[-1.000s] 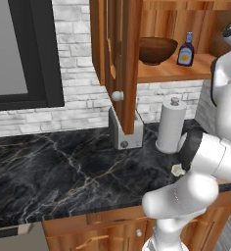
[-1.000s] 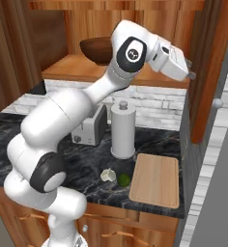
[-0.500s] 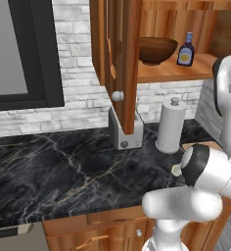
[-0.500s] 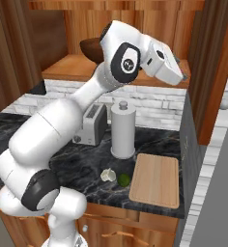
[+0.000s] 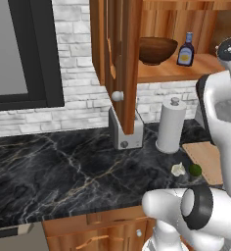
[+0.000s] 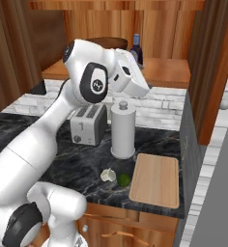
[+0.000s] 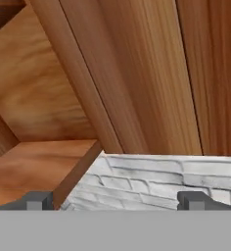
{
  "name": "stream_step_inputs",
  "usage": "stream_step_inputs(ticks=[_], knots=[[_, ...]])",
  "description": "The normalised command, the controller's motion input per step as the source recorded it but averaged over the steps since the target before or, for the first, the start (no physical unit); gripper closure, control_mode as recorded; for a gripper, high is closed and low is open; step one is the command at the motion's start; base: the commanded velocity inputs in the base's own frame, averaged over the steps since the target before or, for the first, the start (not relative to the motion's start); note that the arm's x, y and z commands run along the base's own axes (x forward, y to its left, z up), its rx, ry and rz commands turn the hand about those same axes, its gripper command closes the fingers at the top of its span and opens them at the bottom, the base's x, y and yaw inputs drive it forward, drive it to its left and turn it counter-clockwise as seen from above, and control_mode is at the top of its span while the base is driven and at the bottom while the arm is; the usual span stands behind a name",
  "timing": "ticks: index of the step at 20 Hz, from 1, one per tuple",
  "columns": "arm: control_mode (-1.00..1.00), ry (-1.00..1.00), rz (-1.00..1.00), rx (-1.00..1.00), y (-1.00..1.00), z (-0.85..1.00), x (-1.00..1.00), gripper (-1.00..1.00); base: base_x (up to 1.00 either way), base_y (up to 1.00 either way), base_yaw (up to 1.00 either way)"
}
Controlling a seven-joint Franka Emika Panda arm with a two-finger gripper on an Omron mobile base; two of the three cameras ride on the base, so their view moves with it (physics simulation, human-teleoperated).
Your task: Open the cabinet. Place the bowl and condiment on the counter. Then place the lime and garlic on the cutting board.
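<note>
Cabinet (image 5: pixel 122 59) door's open, and my claw (image 7: pixel 115 200) is spread wide, holding nothing, aimed at the edge of the shelf (image 7: pixel 44 169). The bowl (image 5: pixel 157 50) sits on that shelf with the bottle (image 5: pixel 186 50) just beside it. The bowl looks rigid, smooth and fairly light, so I'd pinch its rim. The bottle looks slick and tippy: grab its body.

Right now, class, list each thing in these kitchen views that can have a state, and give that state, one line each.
cabinet: doors open
bowl: upright on the cabinet shelf
condiment: upright on the shelf, capped
cutting board: flat on the counter, bare
lime: on the counter beside the board
garlic: on the counter
gripper: open, holding nothing
</note>
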Motion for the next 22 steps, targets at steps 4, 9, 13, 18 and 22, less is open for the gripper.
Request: stream_step_inputs(ticks=[4, 9, 13, 18, 22], knots=[[-1.00, -0.03, 0.25, 0.07, 0.39, 0.00, 0.00, -1.00, 0.00, 0.00, 0.00], [-1.00, -0.06, 0.11, 0.09, 0.06, 0.05, 0.00, -1.00, 0.00, 0.00, 0.00], [-1.00, 0.00, 0.04, 0.03, 0.06, 0.02, 0.01, -1.00, 0.00, 0.00, 0.00], [-1.00, -0.04, 0.17, 0.04, 0.44, 0.15, 0.08, -1.00, 0.00, 0.00, 0.00], [-1.00, 0.00, 0.23, 0.04, 0.42, 0.13, 0.07, -1.00, 0.00, 0.00, 0.00]])
